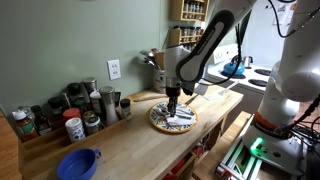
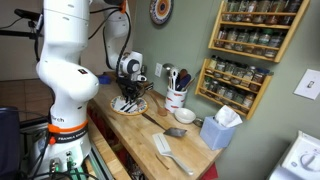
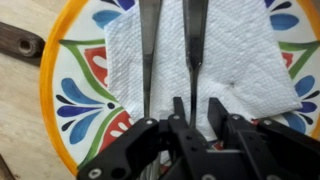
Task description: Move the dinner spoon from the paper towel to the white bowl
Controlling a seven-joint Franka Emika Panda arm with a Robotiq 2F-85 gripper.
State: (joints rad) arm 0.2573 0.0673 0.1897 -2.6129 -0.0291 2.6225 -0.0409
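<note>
Just now the end effector (image 3: 196, 108) hangs low over the plate (image 3: 72, 100), jaws apart astride what looks like the dinner spoon (image 3: 195, 50) on the paper towel (image 3: 240, 50). A second handle (image 3: 149, 50) lies just beside it, so closing off-centre could pinch the towel or nudge both.

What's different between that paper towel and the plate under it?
The paper towel is plain white; the plate is painted blue and red with a yellow rim. The towel is angular and slightly rumpled, the plate round. The towel is smaller, lying on the plate. Both lie beneath two utensil handles.
</note>
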